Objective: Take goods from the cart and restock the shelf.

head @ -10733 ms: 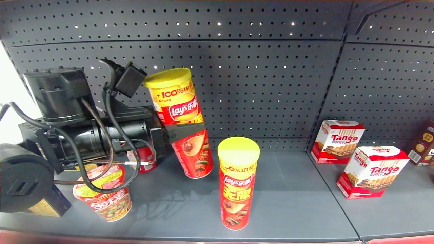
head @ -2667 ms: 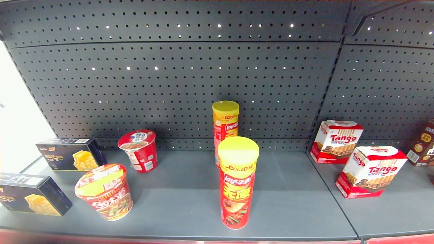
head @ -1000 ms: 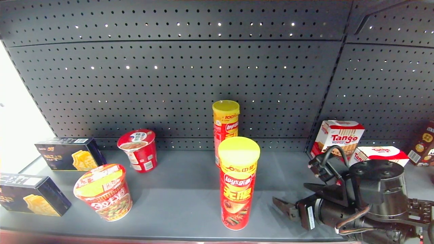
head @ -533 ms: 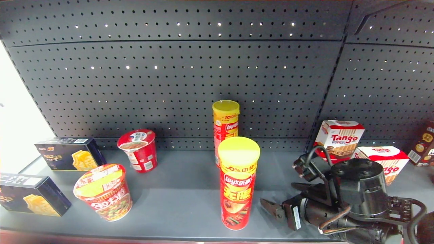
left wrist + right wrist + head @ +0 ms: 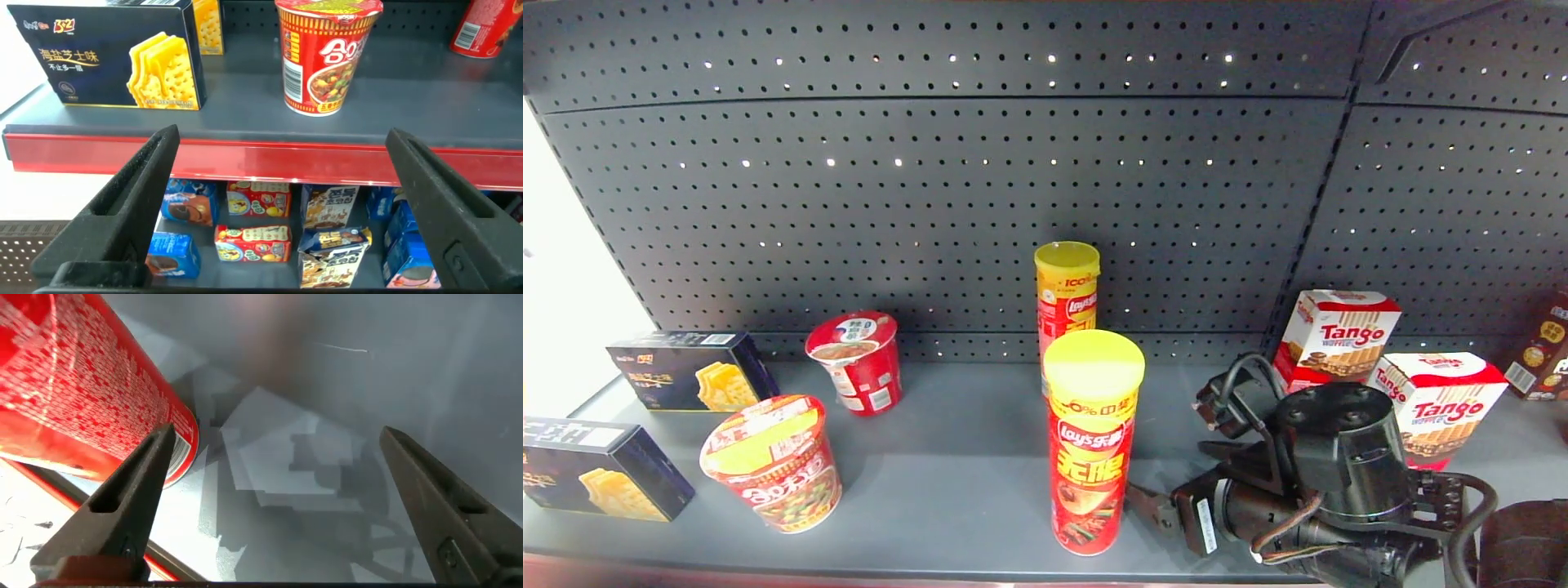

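Two tall red chips cans with yellow lids stand on the grey shelf (image 5: 964, 457): the front can (image 5: 1092, 457) near the edge, the back can (image 5: 1067, 302) by the pegboard. My right gripper (image 5: 1172, 472) lies low over the shelf just right of the front can, open, one fingertip close to the can's base. In the right wrist view that gripper (image 5: 278, 434) is open with the red can (image 5: 82, 400) just outside one finger. My left gripper (image 5: 282, 139) is open and holds nothing, level with the shelf's red front edge (image 5: 261, 159).
Two noodle cups (image 5: 776, 461) (image 5: 858, 363) and two dark cracker boxes (image 5: 690, 371) (image 5: 600, 469) sit on the left. Wafer boxes (image 5: 1335, 335) (image 5: 1441, 400) stand on the right bay. Small boxes (image 5: 253, 237) fill the shelf below.
My left arm set the second can at the back and withdrew. My right gripper has come in from the right and slid left up to the front can, whose top shifted slightly left.
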